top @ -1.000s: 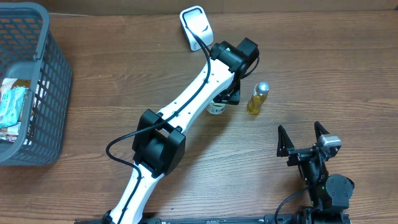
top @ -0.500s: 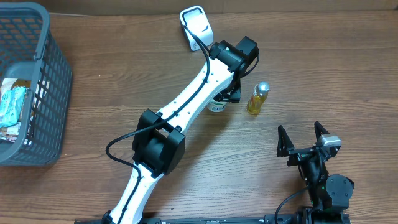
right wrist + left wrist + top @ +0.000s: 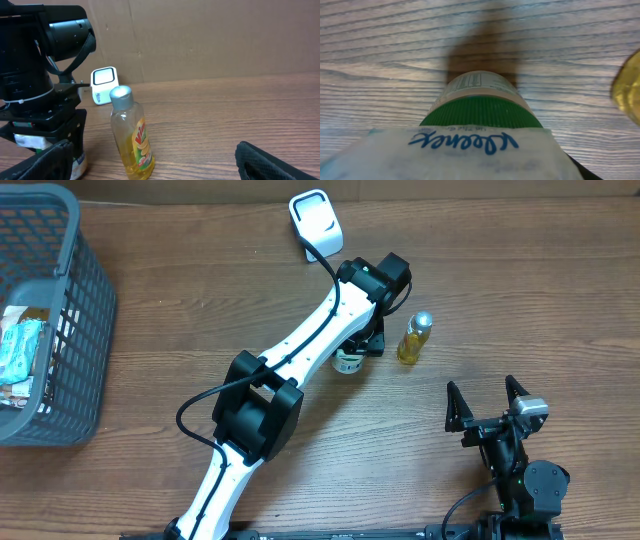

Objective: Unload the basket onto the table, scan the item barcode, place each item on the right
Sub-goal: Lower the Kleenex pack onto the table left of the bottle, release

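Your tally for the desk: two arms, and one of nearly everything else.

You have two robot arms, the white arm with black joints point(image 3: 300, 345) and the black arm point(image 3: 525, 480) at the near edge. There is one white box-shaped scanner point(image 3: 316, 220) by the far edge and one grey plastic mesh basket point(image 3: 90, 300) at the left edge, its packets too hidden to count. You also have one clear bottle of yellow liquid with a silver cap point(image 3: 414, 340), one white-labelled jar with a green lid point(image 3: 480, 107) and one white tissue pack with blue lettering point(image 3: 465, 150).
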You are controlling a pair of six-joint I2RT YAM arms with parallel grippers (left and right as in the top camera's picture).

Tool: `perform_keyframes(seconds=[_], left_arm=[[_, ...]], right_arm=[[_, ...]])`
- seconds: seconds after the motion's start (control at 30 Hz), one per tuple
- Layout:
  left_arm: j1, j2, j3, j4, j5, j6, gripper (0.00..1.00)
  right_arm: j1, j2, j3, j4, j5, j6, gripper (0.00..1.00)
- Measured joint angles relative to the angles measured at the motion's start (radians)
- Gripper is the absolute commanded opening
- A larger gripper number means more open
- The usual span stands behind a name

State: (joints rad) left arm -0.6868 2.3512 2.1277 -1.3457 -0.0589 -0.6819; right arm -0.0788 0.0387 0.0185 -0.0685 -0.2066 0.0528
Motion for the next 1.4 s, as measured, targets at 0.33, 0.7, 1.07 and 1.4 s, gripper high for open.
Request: perform_keyframes(seconds=[0.33,0.7,1.07,1.4], left_arm=[[0.0,0.0,-0.003,0.003,0.022,0.011,0.68],[0.0,0.0,-0.01,0.0,0.022,0.03,0.94],[0.009,0.0,-0.007,-0.016,0.032,0.043,0.95],[0.089,-0.126,0.086,-0.005,0.045,0.113,1.0]], right_arm=[[0.0,0.0,0.0,0.0,0.0,-0.001,1.0],[0.0,0.0,0.0,0.0,0.0,0.0,1.0],[0.0,0.0,0.0,0.0,0.0,0.0,1.0],[0.0,0.0,0.0,0.0,0.0,-0.001,1.0]])
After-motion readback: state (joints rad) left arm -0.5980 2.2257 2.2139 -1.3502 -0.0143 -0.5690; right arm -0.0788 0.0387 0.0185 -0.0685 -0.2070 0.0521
